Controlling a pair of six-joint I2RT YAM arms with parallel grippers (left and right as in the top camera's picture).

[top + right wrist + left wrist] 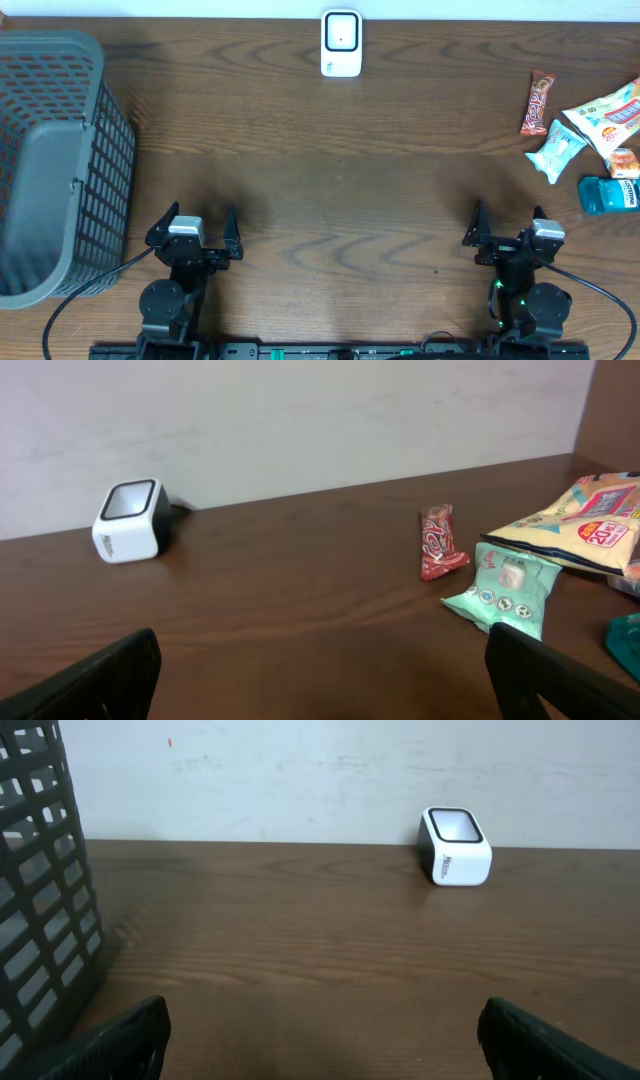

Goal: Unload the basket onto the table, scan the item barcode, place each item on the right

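Basket (55,160) first: the dark mesh bin stands just to the outer side of your left gripper (193,226), whose jaws are spread wide and hold nothing. Ahead of that gripper and toward the middle sits the white barcode scanner (341,43), against the far edge of the table (330,190), window facing up. Your right gripper (507,226) is likewise wide apart and empty. The items lie ahead of it and to its outer side: red snack bar (537,103), pale green wipes pack (555,151), a large yellow snack bag (606,117), and a teal packet (609,193) nearest.

Pick with the right arm, I'd judge; the snack bar lies apart from the pile, so you can straddle it cleanly. Grip across its narrow width, leaving the printed face free, then present the barcode to the scanner's window.

Overhead shows the whole pile, orange wrapper included; the right wrist view cuts off the teal packet and misses the basket. Both wrist views show the scanner's front label.
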